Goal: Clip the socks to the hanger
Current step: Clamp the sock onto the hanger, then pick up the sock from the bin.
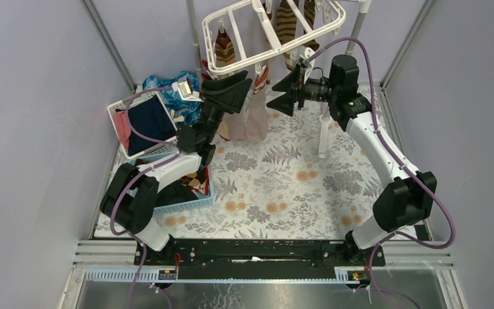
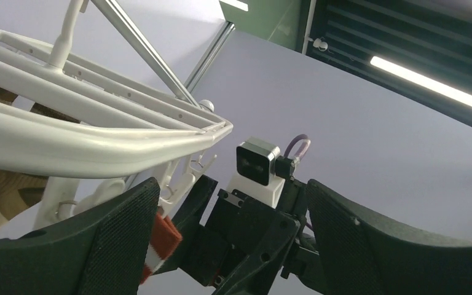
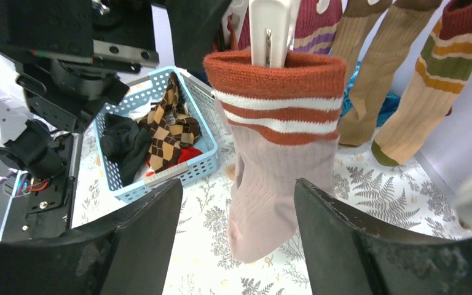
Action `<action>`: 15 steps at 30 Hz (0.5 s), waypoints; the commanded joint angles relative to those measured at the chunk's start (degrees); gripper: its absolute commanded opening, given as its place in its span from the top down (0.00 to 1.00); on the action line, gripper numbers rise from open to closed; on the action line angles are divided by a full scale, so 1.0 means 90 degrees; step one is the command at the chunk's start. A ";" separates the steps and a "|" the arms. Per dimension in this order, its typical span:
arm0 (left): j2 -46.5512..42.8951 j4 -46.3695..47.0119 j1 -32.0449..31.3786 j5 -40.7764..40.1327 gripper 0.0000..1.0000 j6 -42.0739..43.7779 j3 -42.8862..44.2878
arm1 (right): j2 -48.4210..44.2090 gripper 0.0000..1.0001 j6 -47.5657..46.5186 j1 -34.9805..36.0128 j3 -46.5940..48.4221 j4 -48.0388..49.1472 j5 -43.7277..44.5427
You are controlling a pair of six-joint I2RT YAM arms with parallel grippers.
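Lilac walls boxed in a table [image 1: 283, 187] spread with a fern-and-flower cloth, and at the far end the white hanger [image 1: 275, 40] stood on its pole [image 1: 325, 132], with socks [image 1: 244, 119] dangling from its clips. Up under the frame's near rail went the left gripper [image 1: 233, 90], fingers spread wide and nothing between them. Its own camera caught a red-and-white cuff peeking out just past one finger [image 2: 117, 239]. Facing it, close by, was the right gripper [image 1: 283, 91], gaping too, its pads clear of any cloth. Dead ahead of that gripper hung a pale pink sock [image 3: 276, 166]. Its rust cuff with white stripes was pinched in a white clip [image 3: 269, 31], and the foot drooped down toward the cloth. Behind it more striped socks [image 3: 430, 92] hung in a row from the same frame, some tan, some with green and yellow bands. Low on the left side sat the blue basket [image 1: 190, 201], holding an argyle sock [image 3: 172, 123], a black sock [image 3: 123, 138] and a scrap of red. Farther back on that side the white basket [image 1: 117, 111] carried navy and pink clothes, with a shiny blue cloth [image 1: 164, 82] bunched at its far corner. Both arms were lifted well off the table, wrists level with the hanging cuffs.
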 commanded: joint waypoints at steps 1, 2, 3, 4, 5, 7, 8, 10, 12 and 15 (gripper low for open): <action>-0.0333 -0.0167 0.0030 -0.0146 0.08 0.0265 -0.0313 | -0.0508 0.24 -0.0599 -0.0031 -0.0300 -0.0224 0.0230; -0.0391 -0.0222 0.0030 -0.0129 0.08 0.0276 -0.0362 | -0.0565 0.23 -0.0703 -0.0035 -0.0368 -0.0451 0.0257; -0.0447 -0.0280 0.0030 -0.0102 0.07 0.0285 -0.0423 | -0.0626 0.22 -0.0782 -0.0031 -0.0448 -0.0578 0.0295; -0.0504 -0.0335 0.0030 -0.0073 0.07 0.0289 -0.0483 | -0.0692 0.21 -0.0894 -0.0031 -0.0507 -0.0703 0.0318; -0.0568 -0.0404 0.0033 -0.0007 0.07 0.0265 -0.0571 | -0.0753 0.20 -0.1021 -0.0037 -0.0585 -0.0836 0.0353; -0.0711 -0.0559 0.0035 0.0148 0.07 0.0229 -0.0686 | -0.0908 0.19 -0.1265 -0.0035 -0.0716 -0.1100 0.0413; -0.0786 -0.0625 0.0030 0.0278 0.07 0.0201 -0.0796 | -0.0997 0.19 -0.1393 -0.0031 -0.0793 -0.1248 0.0455; -0.0930 -0.0700 0.0030 0.0654 0.07 0.0141 -0.0972 | -0.1206 0.18 -0.1672 -0.0030 -0.0958 -0.1533 0.0498; -0.1128 -0.0710 0.0030 0.1283 0.07 0.0035 -0.1171 | -0.1496 0.17 -0.2005 -0.0031 -0.1106 -0.1919 0.0517; -0.1542 -0.0780 0.0036 0.2176 0.07 0.0035 -0.1478 | -0.1898 0.16 -0.2514 -0.0040 -0.1399 -0.2582 0.0624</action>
